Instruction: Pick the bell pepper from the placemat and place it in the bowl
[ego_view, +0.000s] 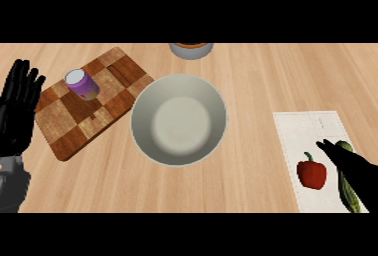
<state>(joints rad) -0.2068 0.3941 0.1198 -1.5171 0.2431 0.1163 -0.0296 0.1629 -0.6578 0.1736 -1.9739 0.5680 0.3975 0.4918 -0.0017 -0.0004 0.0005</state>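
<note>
At four o'clock on counter, bell pepper (311, 173) lay on placemat (314, 131), just left of right hand (353, 170), fingers straight, holding nothing. Left hand (18, 107) rested open at nine o'clock. Pepper likely light, smooth, slippery; grasp across body. Bowl (179, 120) sat centre.

right hand (353, 167) beside bell pepper (311, 173)

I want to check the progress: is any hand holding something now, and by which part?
Nothing is held. The right hand reaches over the placemat beside the bell pepper, not around it. The left hand rests open at the left edge.
</note>
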